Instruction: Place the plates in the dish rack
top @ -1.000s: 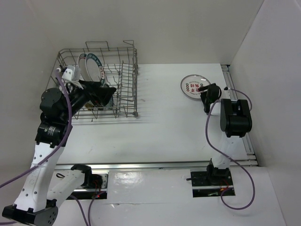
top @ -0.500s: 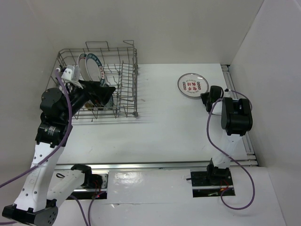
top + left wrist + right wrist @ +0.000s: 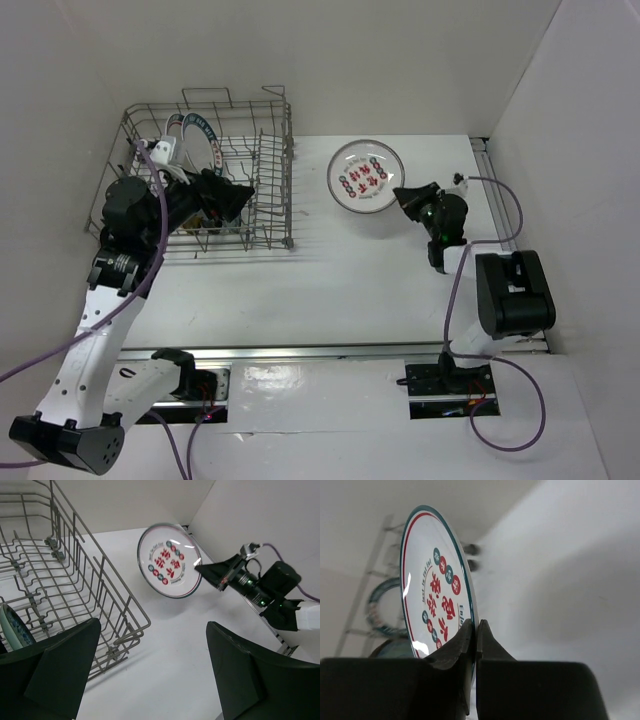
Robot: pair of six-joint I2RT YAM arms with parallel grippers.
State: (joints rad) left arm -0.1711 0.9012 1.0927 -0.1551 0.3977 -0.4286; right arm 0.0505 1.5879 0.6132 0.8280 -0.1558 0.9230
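Your right claw (image 3: 403, 193) is pinching the rim of the red-marked plate (image 3: 364, 176), jaws closed on its edge; the plate is standing tilted on edge and appears to be hanging clear of the desk (image 3: 360, 280); the dish rack (image 3: 289, 175) is lying to the plate's left, its right wall near the plate's far rim; a green-rimmed plate (image 3: 200, 135) is standing upright inside; your left claw (image 3: 225, 200) is hovering wide open over the rack, gripping nothing; judged from this, the coming move is asking for a leftward carry over that wall, plate edge pointing down between the tines.
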